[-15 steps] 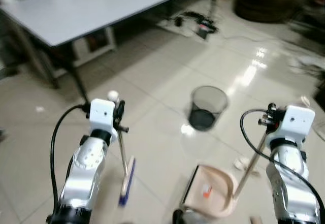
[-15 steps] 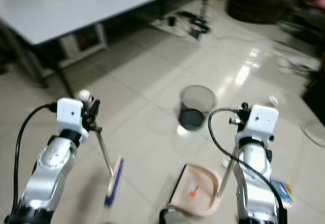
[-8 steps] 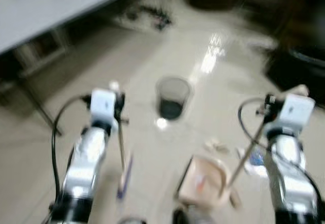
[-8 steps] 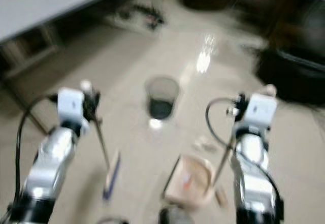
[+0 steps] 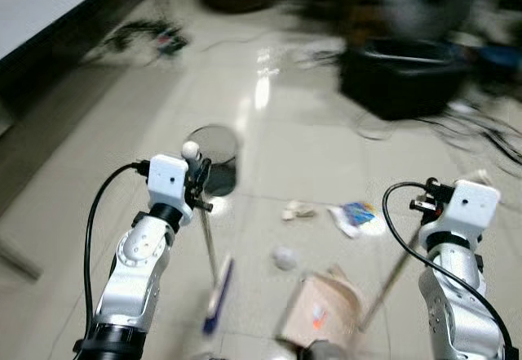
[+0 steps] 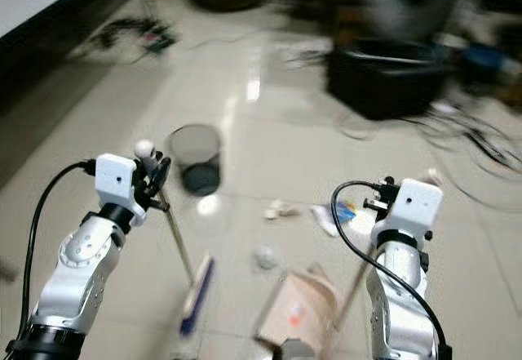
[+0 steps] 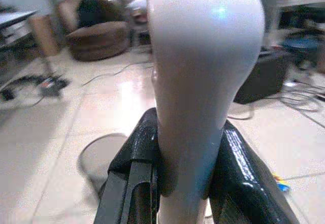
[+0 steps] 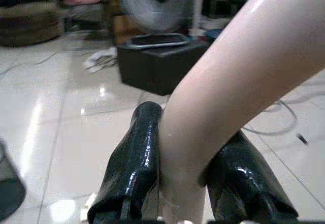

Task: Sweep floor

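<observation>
Robot's lining up on litter. Broom (image 5: 214,282): one, handle clamped in left gripper (image 7: 185,178), head on floor just below it. Dustpan (image 5: 322,315): one, handle clamped in right gripper (image 8: 177,183), pan between both arms. Three scraps ahead: ball (image 5: 283,257), crumpled bit (image 5: 297,211), wrapper (image 5: 352,216). One bin (image 5: 214,160) beyond left gripper. Next, probably: sweep ball into pan.
</observation>
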Controlling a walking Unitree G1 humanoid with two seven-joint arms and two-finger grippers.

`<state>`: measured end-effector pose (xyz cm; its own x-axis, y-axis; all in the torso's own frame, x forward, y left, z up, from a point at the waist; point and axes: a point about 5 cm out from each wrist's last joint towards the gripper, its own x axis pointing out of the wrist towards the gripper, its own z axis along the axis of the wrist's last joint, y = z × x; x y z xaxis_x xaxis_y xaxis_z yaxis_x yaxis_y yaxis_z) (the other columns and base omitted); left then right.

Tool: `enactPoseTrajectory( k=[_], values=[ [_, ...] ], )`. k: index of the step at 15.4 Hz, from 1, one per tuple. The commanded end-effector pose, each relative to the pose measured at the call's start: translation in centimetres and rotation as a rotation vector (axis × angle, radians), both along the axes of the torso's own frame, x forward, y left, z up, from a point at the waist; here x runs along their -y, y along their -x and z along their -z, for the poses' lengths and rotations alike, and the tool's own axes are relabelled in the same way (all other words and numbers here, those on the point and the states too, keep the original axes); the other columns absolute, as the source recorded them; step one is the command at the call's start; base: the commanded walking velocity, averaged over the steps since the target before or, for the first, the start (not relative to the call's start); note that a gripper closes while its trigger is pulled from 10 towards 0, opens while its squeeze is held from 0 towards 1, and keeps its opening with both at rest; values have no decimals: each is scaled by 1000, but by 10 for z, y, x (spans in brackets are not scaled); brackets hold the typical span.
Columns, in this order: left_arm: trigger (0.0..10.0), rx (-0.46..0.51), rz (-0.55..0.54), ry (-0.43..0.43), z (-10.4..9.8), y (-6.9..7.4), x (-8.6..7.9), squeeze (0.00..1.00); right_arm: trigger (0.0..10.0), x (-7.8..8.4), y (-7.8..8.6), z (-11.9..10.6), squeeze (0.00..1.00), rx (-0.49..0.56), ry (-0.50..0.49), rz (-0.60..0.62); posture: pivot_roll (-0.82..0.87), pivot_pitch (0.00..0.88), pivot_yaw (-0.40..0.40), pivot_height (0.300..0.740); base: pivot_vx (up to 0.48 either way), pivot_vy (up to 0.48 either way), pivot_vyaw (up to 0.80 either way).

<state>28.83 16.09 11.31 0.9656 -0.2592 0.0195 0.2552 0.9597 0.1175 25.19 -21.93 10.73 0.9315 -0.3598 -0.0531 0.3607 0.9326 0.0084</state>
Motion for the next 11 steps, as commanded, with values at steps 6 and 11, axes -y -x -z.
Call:
enactPoseTrajectory(
  k=[6, 11],
  values=[
    [10000, 78, -37, -16, -13, -9, -1, 0, 10000, -9, -16, -22, 0, 98, 77, -110, -5, 73, 36, 740, 327, 0, 0],
    [10000, 88, -58, -10, -16, -12, -3, 0, 10000, -15, -20, -27, 0, 128, 99, -168, -8, 74, 36, 740, 338, 0, 0]
  ],
)
